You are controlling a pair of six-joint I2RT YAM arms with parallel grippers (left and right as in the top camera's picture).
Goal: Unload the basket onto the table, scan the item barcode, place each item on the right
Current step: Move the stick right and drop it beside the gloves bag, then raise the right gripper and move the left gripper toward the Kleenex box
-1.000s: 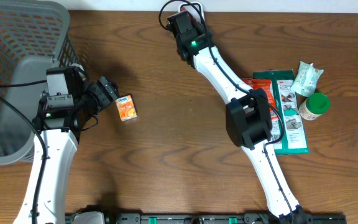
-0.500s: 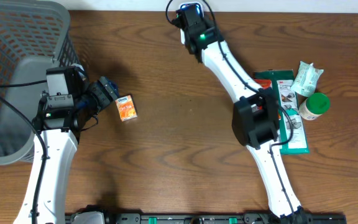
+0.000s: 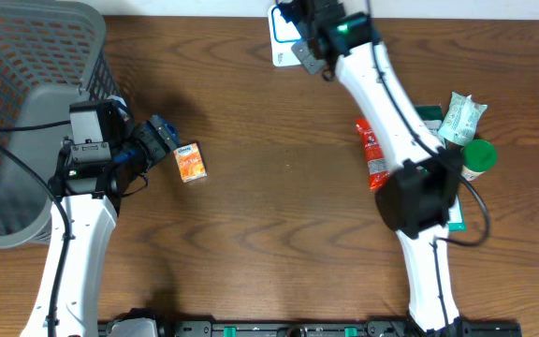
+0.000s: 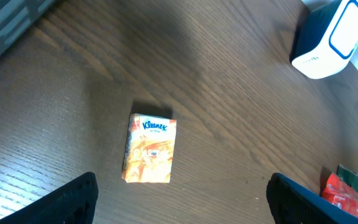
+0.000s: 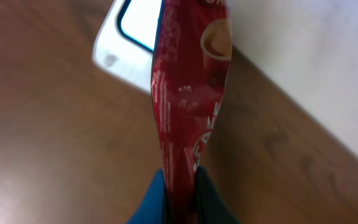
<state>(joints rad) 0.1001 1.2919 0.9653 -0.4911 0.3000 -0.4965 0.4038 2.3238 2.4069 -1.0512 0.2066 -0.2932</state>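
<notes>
The red packet (image 5: 188, 93) is pinched at one end in the right gripper (image 5: 185, 198), whose jaws are closed tight on it. In the right wrist view it stretches away from the fingers, edge-on and creased, across the white scanner (image 5: 129, 43); whether the two touch cannot be told. From overhead, the right gripper (image 3: 309, 42) sits at the table's 12 o'clock edge, right at the scanner (image 3: 284, 49), and the held packet itself is hidden under the arm. The left gripper (image 3: 168, 140) is at 9 o'clock with its jaws spread wide and nothing between them. Its fingers (image 4: 73, 199) frame the lower edge of the left wrist view, and the left gripper (image 4: 182, 202) points at an orange tissue pack (image 4: 149, 148) lying flat on the wood just ahead of it. From overhead, the tissue pack (image 3: 190, 161) lies just at the 3 o'clock side of those open jaws, apart from them. A grey mesh basket (image 3: 26, 56) fills the 10 o'clock corner. At 3 o'clock, beside the right arm, lie a second red packet (image 3: 371, 153), a green pack (image 3: 429, 114) mostly under the arm, a white-green pouch (image 3: 461, 117) and a green-lidded bottle (image 3: 475, 157). The pouch and bottle lie close together.
</notes>
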